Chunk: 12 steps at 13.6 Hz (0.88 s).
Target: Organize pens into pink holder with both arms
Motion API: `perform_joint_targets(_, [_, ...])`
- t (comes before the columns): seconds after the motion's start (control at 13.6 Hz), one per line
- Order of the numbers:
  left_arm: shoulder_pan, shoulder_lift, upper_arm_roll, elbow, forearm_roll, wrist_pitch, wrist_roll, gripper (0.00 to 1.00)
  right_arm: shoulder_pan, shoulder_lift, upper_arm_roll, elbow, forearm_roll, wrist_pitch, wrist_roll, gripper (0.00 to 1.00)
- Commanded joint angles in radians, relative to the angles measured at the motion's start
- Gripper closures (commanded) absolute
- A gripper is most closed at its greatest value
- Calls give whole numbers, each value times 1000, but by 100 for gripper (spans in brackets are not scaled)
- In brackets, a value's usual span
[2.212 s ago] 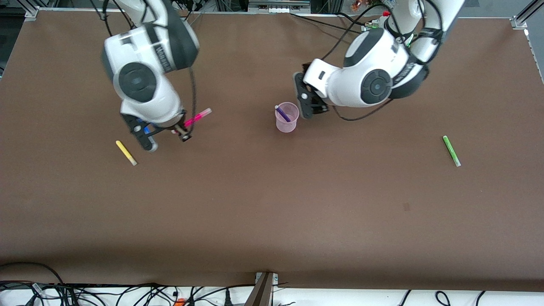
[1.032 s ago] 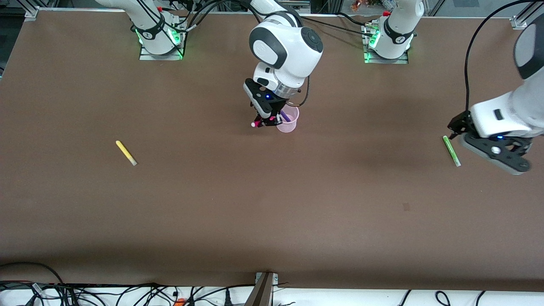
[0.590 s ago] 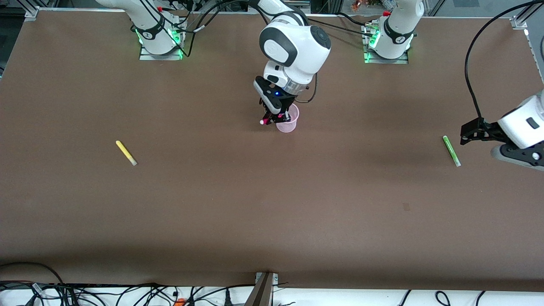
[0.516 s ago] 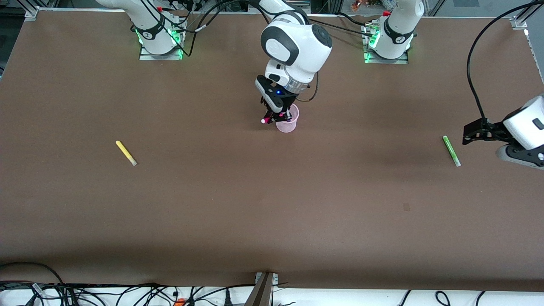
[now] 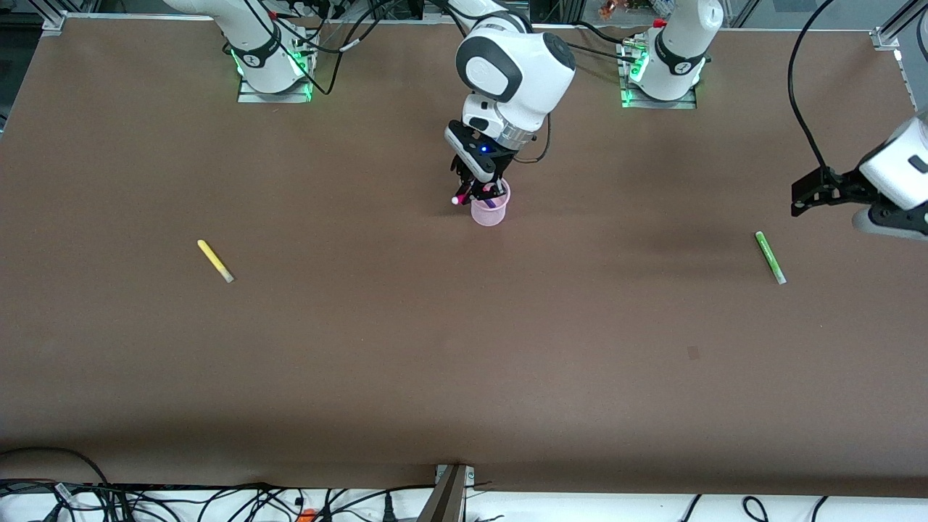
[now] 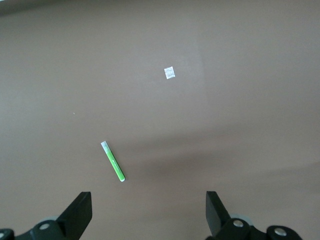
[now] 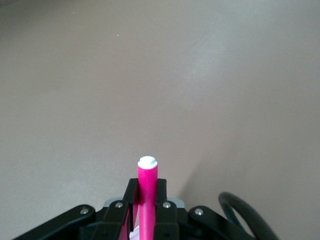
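Right pincer (image 5: 484, 194), magenta pen (image 5: 464, 197) now over holder (image 5: 488, 213)

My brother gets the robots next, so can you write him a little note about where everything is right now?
Right pincer: shut on the magenta pen, over the pink holder.
Left pincer: open, empty, over the table near the green pen.
Done: purple pen is in the holder.
Left: drop in the magenta pen, then fetch the green pen and the yellow pen, which lies at the right arm's end of the table.
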State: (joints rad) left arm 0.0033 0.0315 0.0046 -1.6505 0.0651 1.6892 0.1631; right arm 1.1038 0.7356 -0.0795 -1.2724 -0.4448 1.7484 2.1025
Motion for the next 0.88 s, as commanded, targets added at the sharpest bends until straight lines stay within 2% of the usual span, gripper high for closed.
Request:
perform_joint_targets(0.0, [-19, -81, 22, -97, -11, 46, -5, 0, 28, 18, -13, 4, -25, -12, 14, 100])
perform_joint_targets(0.29, [-19, -67, 18, -68, -14, 38, 3, 0, 51, 27, -13, 2, -23, -13, 16, 100])
perform_joint_targets(0.52, [-22, -71, -1, -63, -15, 37, -2, 0, 53, 28, -13, 2, -25, -12, 14, 92])
perform_joint_targets(0.66, [-22, -67, -17, -32, -14, 29, -10, 0, 53, 28, -13, 2, -29, -12, 14, 74])
perform_joint_targets(0.81, [-26, -67, -18, -29, -18, 1, -8, 0, 53, 25, -16, 4, -29, -13, 10, 35])
